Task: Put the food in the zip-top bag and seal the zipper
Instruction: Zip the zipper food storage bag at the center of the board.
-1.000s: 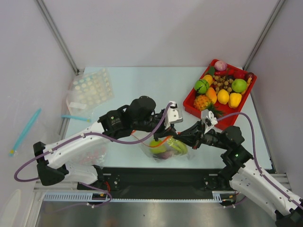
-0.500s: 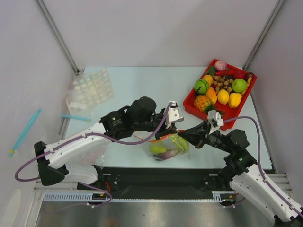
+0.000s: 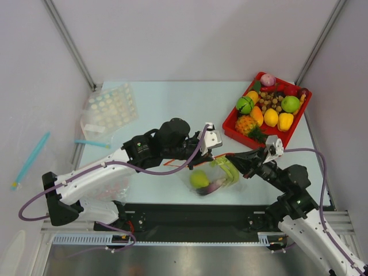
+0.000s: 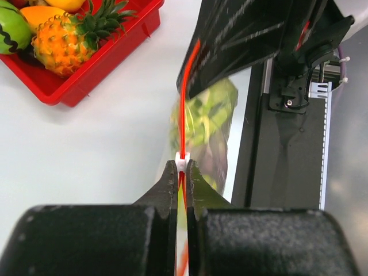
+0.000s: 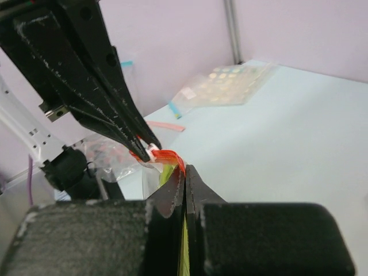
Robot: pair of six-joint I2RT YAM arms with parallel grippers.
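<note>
1. Pale blue worktop (image 3: 172, 103) fills the middle of the top view, with grey walls around it. A red tray (image 3: 299, 118) full of toy fruit stands at its back right corner.
2. The zip-top bag (image 3: 214, 175) is near the front edge of the worktop, between the two arms.
3. Inside the bag are the green pear (image 3: 199, 179), the dark eggplant (image 3: 213, 187) and the green leaves of the leek (image 3: 228, 168).
4. The left end effector (image 4: 181, 168) is closed on the zipper (image 4: 185, 103). Its two fingers pinch the red-orange strip, and a small white piece sits just at the tips.
5. The right end effector (image 5: 184, 171) is closed on the same zipper, a short way along the strip from the left one.
6. In the left wrist view the strip runs as a straight line from one end effector to the other, and the bag with the food hangs under it.
7. Whether the mouth is sealed along its whole length, I cannot tell.
8. A toy pineapple (image 3: 248, 123) lies in the tray corner nearest to the bag.
9. Another clear bag (image 3: 109, 109) with pale dots lies at the back left of the worktop, well apart from the arms' tips.
</note>
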